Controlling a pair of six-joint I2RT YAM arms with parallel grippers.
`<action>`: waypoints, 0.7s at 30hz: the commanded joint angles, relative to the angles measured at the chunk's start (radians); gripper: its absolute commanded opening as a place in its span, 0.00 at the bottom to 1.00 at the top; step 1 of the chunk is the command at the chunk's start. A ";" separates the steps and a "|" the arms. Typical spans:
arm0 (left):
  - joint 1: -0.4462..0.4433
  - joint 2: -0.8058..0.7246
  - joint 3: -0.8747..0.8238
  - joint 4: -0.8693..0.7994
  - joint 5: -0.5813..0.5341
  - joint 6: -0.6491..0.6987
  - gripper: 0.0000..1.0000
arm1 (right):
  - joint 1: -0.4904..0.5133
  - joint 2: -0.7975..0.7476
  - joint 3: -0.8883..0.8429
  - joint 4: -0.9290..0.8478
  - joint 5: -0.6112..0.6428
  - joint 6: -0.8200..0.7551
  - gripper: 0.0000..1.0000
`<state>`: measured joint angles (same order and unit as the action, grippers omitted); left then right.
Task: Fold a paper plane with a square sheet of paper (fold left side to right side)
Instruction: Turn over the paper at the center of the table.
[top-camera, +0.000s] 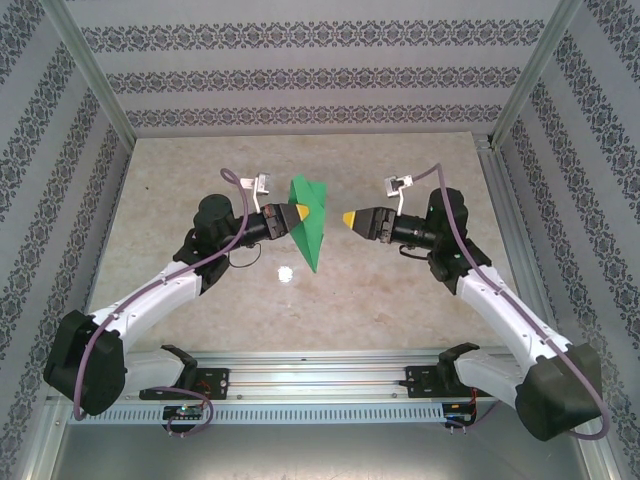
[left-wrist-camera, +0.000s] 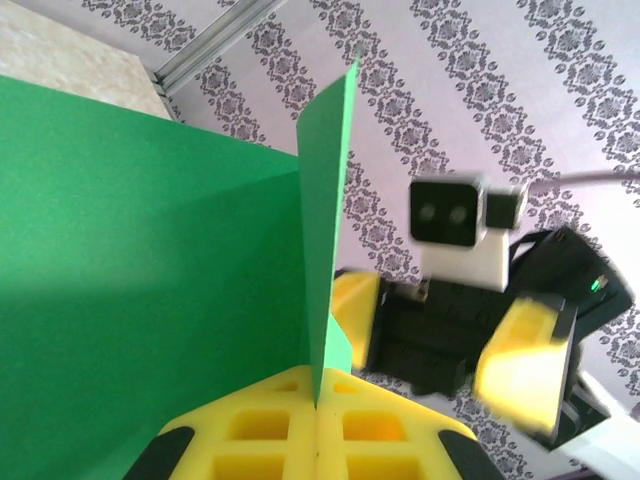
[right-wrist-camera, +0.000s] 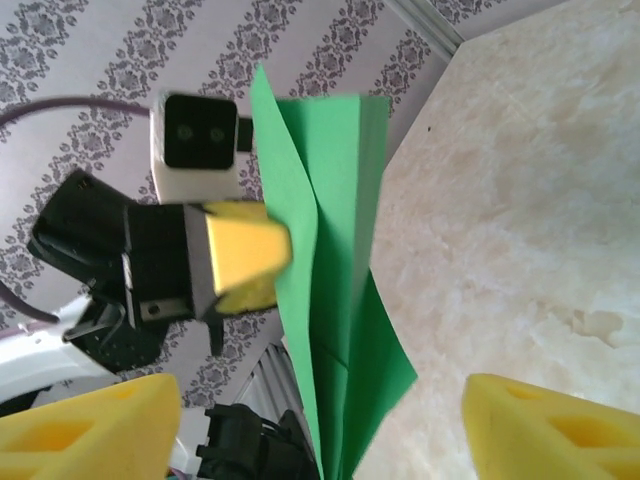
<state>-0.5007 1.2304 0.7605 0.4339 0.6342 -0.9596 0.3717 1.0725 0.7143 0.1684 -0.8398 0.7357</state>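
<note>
While your left pincer (top-camera: 299, 214) is clenched on the paper plane (top-camera: 313, 245), the green paper sits right at that pincer's tips and is lifted clear of the counter (top-camera: 400, 290). From the left wrist, one flap stands upright out of the seam between the two yellow fingers (left-wrist-camera: 250, 430), and a broad wing spreads off to that pincer's left. Pinching it there looks deliberate. The grip falls on the lengthwise fold, so the layers are pressed together and the dart shape holds instead of springing open. From above, the wide end lies beyond the pincer and the pointed end trails back toward the arm bases. Your right pincer (top-camera: 347, 219) faces the left one from the plane's other side, spread wide and grasping nothing, with a clear gap between its tips and the paper. I judge that it is moving in there so the plane gets a second grip. As for writing, you will find none to read. The paper is plain, the white camera housings carry no legible label, and the walls bear only a repeating ornament.
</note>
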 joint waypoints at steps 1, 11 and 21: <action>-0.016 -0.027 0.040 0.082 -0.026 -0.041 0.06 | 0.077 0.003 -0.102 0.179 0.091 -0.012 0.84; -0.017 -0.040 0.053 0.059 -0.035 -0.056 0.06 | 0.208 0.157 -0.138 0.536 0.101 0.104 0.83; -0.017 -0.019 0.047 0.060 -0.038 -0.063 0.06 | 0.234 0.233 -0.080 0.605 0.067 0.159 0.52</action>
<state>-0.5064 1.2110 0.7864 0.4461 0.6041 -1.0080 0.6006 1.2888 0.5968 0.6720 -0.7528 0.8658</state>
